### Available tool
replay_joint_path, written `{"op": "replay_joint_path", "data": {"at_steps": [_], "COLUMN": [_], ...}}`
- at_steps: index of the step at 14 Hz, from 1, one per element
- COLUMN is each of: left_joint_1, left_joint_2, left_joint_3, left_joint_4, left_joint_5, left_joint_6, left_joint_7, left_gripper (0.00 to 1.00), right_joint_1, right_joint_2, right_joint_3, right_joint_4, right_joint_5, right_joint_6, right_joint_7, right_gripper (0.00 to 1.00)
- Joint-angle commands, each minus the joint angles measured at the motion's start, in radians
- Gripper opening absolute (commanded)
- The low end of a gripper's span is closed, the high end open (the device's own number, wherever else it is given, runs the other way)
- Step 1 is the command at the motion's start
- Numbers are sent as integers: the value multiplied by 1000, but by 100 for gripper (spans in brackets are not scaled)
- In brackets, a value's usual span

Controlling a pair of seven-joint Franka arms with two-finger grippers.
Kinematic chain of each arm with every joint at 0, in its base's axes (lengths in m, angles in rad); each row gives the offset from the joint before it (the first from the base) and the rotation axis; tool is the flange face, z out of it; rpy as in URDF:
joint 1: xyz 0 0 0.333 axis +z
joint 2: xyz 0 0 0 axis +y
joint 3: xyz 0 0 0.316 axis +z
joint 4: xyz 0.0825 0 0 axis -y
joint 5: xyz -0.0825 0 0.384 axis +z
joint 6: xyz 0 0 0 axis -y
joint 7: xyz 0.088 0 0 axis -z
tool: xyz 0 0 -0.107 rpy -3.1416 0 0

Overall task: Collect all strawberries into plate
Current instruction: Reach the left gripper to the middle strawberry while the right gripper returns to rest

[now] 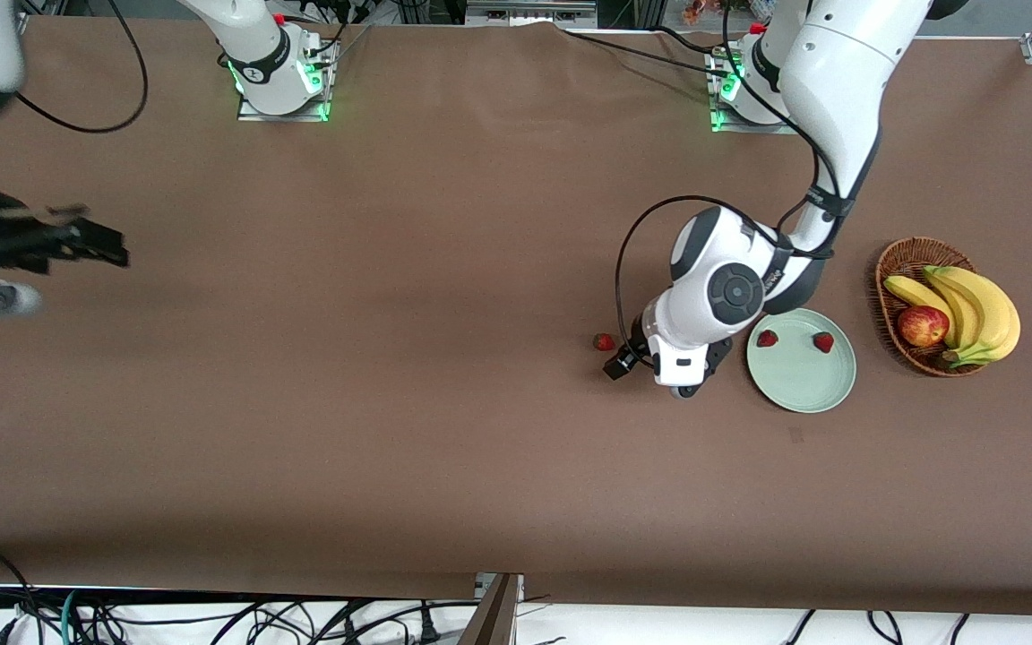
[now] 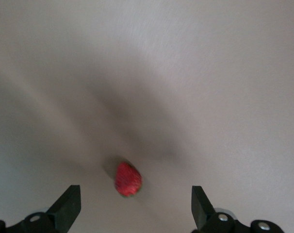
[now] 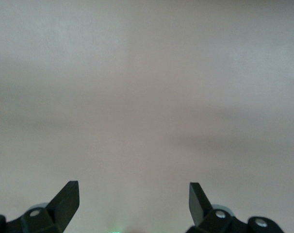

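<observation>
One strawberry (image 1: 604,341) lies on the brown table, beside the plate toward the right arm's end. My left gripper (image 1: 628,360) hangs low just by this berry, between it and the plate. In the left wrist view the berry (image 2: 127,178) lies between the open fingers, nearer one of them, and my left gripper (image 2: 134,191) holds nothing. The pale mint-green plate (image 1: 803,387) holds two strawberries (image 1: 767,338) (image 1: 824,341). My right gripper (image 1: 113,251) moves open and empty over bare table at the right arm's end, as the right wrist view (image 3: 132,188) shows.
A brown wicker basket (image 1: 903,260) with bananas (image 1: 973,305) and a red-yellow apple (image 1: 922,324) stands beside the plate toward the left arm's end. The left arm's wrist (image 1: 722,269) hangs by the plate's edge that lies farther from the front camera.
</observation>
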Motion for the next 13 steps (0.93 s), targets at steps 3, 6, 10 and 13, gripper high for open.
{"op": "replay_joint_path", "data": {"at_steps": [3, 6, 10, 13], "left_joint_1": [-48, -48, -55, -75], "left_joint_2": [7, 9, 30, 73], "left_joint_3": [18, 28, 29, 29], "left_joint_4": [-37, -60, -60, -60], "left_joint_5": [-5, 35, 59, 73], "left_joint_6": [58, 57, 86, 138], "left_joint_7": [-178, -265, -379, -437], "left_gripper": [100, 100, 100, 100], "right_joint_1": [-74, -75, -74, -72], "right_joint_2": [-181, -175, -159, -152], "right_joint_3": [30, 49, 102, 102], "right_joint_4": [-182, -183, -188, -188], "right_joint_5": [-9, -29, -124, -124], "right_joint_6": [11, 6, 20, 16], "right_joint_7": [-6, -9, 5, 6], "right_gripper": [100, 100, 100, 100]}}
